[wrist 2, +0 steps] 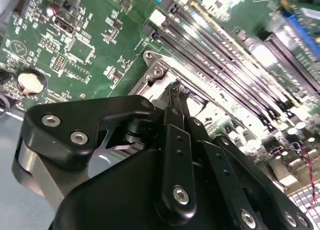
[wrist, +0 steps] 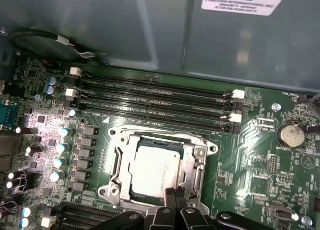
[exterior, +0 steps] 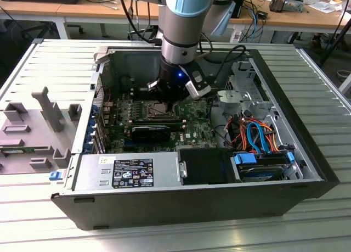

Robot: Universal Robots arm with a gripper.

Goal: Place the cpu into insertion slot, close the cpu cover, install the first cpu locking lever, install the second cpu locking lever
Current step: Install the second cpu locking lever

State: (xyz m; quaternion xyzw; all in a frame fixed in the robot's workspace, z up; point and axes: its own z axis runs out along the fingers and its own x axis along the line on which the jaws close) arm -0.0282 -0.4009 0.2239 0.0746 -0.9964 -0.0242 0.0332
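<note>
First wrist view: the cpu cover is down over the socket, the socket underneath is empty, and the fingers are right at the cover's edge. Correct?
Not quite. The socket is not empty: in the first wrist view the cpu sits in the insertion slot, its silver top showing through the cut-out of the cpu cover. The cover is down, and the fingers are at its edge.

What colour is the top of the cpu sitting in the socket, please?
Dull silver-grey metal; the cpu shows best in the first wrist view, framed by the silver cpu cover.
</note>
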